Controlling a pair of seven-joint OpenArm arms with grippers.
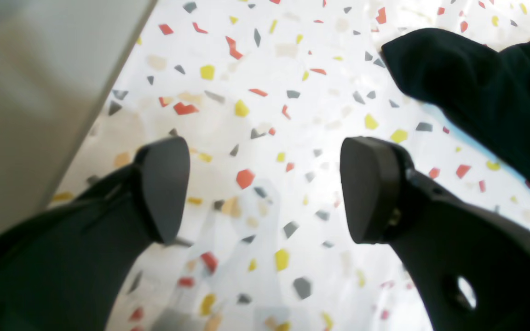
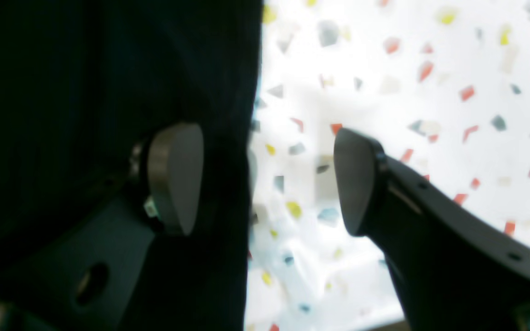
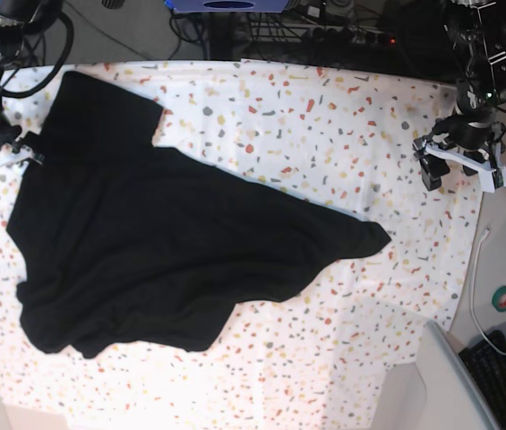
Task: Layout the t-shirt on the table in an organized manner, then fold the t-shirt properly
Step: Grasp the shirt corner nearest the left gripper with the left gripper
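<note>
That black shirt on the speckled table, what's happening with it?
A two-armed robot is laying out the t-shirt, which lies crumpled and skewed on the table, not yet folded. The right gripper is open at the shirt's edge. The left gripper is open over bare table beside a cloth tip.

The left gripper point(image 1: 265, 188) hangs with its jaws spread wide, nothing between its pads point(image 1: 366, 188), at three o'clock in the base view. The right gripper point(image 2: 265, 179), at ten o'clock, gapes too.
</note>
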